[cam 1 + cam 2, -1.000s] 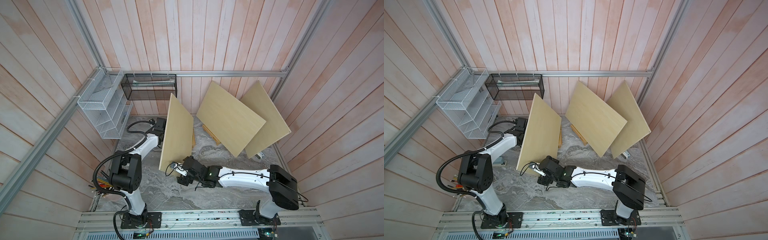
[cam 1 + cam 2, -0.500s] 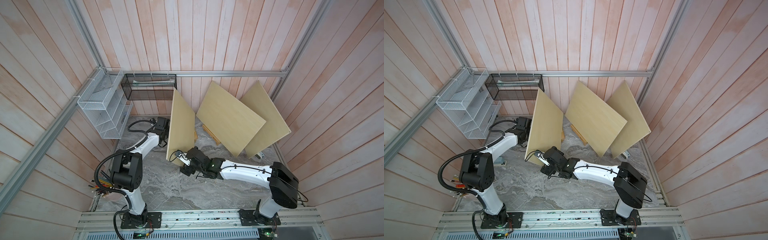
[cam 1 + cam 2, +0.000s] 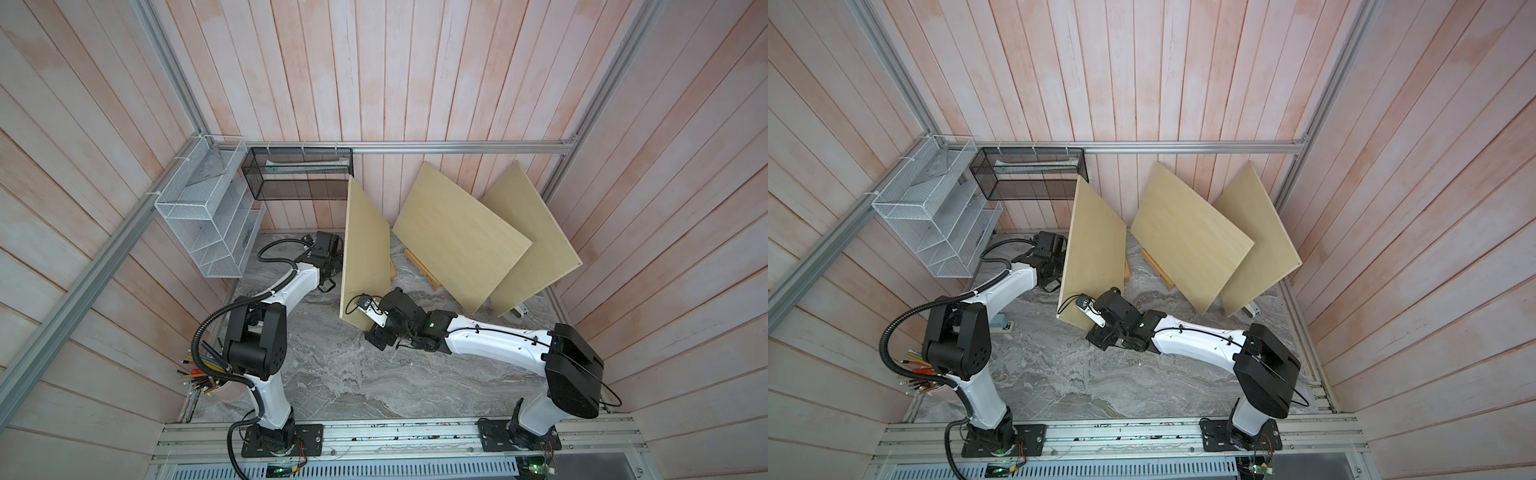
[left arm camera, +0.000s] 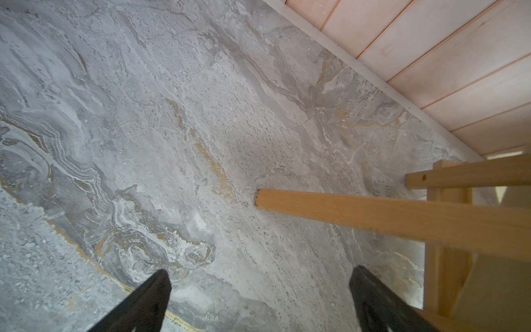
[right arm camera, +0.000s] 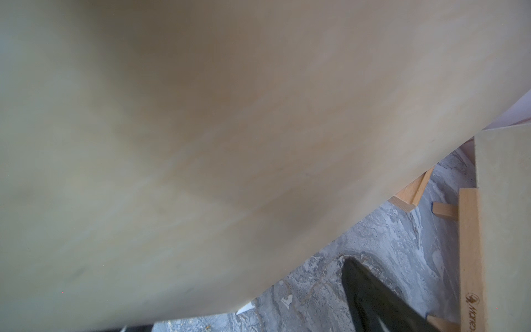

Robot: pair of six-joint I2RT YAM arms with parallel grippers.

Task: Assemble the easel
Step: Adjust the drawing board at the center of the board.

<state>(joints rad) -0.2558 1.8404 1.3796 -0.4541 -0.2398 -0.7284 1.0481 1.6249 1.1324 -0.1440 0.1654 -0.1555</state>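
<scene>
- The easel (image 3: 424, 270) sits around 1 o'clock on the marble table (image 3: 353, 386). In both top views you only get a sliver of it, poking out between the standing board (image 3: 365, 257) and the middle board (image 3: 457, 245).
- The standing board is up on its edge, tilted, at roughly 12 o'clock. The middle board and the far board (image 3: 536, 241) lean on the back wall at 1 to 2 o'clock.
- The left wrist view shows way more of the easel: a leg (image 4: 373, 212) with its end down at the marble, plus the frame behind it.
- The left gripper (image 4: 260, 270) is tucked behind the standing board at 11 o'clock, so the top views hide its jaws. The wrist view shows both fingers (image 4: 155, 299) spread wide with nothing between them, and the leg lies ahead of them, not touching.
- The right gripper (image 3: 372, 324) is at the standing board's lower edge, near the table centre.
- Its wrist view is mostly blurry board, with one finger (image 5: 373, 296) showing and the other hidden. The jaws are spread, not clamped. Can't tell if the board rests on it.
- That view also catches an easel rail (image 5: 468, 258) with a printed logo.
</scene>
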